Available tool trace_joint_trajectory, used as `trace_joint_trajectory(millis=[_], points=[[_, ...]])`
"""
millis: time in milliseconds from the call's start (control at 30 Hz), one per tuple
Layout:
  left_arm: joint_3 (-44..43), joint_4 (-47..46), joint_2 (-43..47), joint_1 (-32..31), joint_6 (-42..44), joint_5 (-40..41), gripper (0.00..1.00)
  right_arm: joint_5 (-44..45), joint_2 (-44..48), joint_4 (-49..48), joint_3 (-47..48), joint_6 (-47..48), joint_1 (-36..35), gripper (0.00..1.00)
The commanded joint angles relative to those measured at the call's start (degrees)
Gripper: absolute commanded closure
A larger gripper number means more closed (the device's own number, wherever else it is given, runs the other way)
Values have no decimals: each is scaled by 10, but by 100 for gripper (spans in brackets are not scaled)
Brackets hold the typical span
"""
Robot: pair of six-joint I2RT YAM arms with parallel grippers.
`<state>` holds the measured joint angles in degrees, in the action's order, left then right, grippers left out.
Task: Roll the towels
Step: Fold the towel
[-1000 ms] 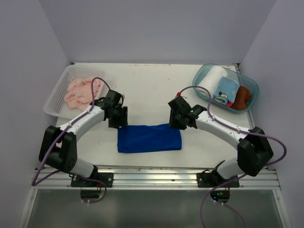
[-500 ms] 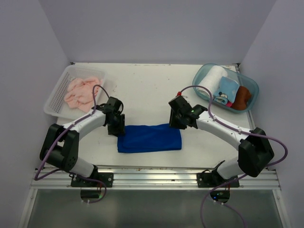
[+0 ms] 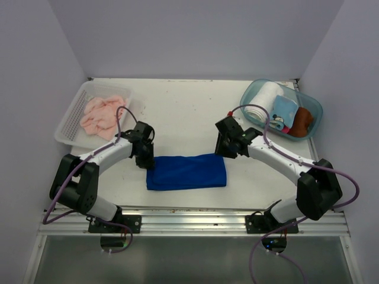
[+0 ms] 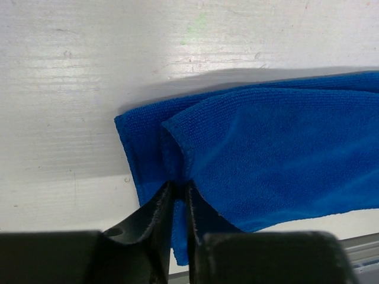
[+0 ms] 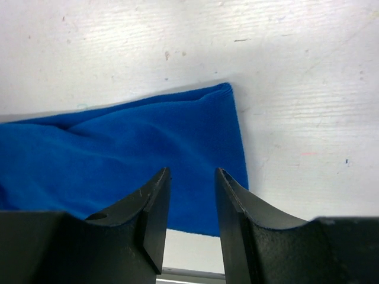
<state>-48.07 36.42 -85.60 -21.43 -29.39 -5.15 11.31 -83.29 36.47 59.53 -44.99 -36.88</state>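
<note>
A blue towel [image 3: 187,171] lies folded into a long strip on the white table, near the front edge. My left gripper [image 3: 148,161] is at its left end, shut on the folded left edge of the blue towel [image 4: 237,154], with cloth pinched between the fingertips [image 4: 167,192]. My right gripper [image 3: 224,149] is open and empty, held above the towel's right end [image 5: 148,154], apart from it. Pink towels [image 3: 103,113] lie crumpled in a white tray at the back left.
A white perforated tray [image 3: 72,115] stands at the back left. A clear blue tub [image 3: 251,89] at the back right holds a white roll [image 3: 265,99], a light blue cloth and a brown cloth. The table's front rail [image 3: 189,216] runs below the towel.
My left gripper has come down to the towel's left end and shut on its edge. My right gripper has moved a little to the right, above the towel's right end.
</note>
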Motion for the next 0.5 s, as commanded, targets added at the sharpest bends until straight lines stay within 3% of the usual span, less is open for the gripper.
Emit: trace_joint_trajectory(millis=[0, 33, 67, 200, 467], points=[[0, -20, -1, -3, -1, -14, 86, 21, -6, 4, -9, 4, 22, 60], [-5, -15, 0, -3, -1, -14, 97, 18, -7, 4, -12, 7, 26, 60], [-11, -13, 3, -3, -1, -13, 100, 14, -8, 0, -16, 14, 30, 59], [-40, 18, 31, -3, -1, 7, 100, -8, -24, -16, -40, 32, 43, 43], [-70, 44, 48, -2, -14, 9, 100, -66, -64, -67, -74, 61, 49, 44]])
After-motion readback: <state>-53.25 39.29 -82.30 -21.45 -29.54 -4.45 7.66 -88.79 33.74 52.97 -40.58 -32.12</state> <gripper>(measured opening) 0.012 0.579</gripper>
